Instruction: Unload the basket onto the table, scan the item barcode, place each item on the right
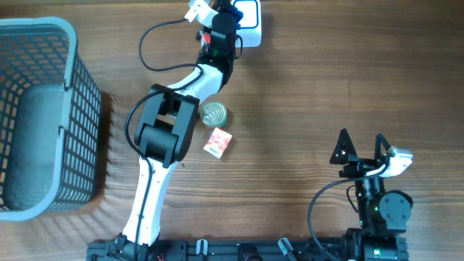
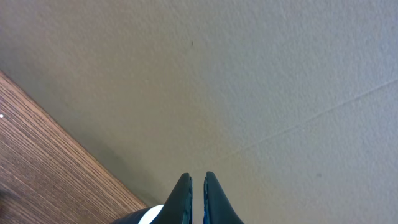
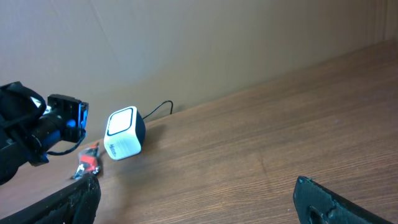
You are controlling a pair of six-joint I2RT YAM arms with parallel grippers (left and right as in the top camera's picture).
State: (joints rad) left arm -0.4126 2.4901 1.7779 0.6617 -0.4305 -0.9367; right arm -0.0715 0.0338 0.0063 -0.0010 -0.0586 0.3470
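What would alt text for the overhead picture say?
The left gripper, shut, reaches across a wooden table to a white scanner at the far edge. A can and red box lie mid-table, a grey basket far left; the right gripper is open.

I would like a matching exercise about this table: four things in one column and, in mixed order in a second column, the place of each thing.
Things:
1. basket
2. can
3. red box
4. white scanner

Places:
A. at the far edge of the table
B. at the left end of the table
C. just beside the can, on the robot's side of it
D. near the middle, next to the left arm

Pairs: 1-B, 2-D, 3-C, 4-A
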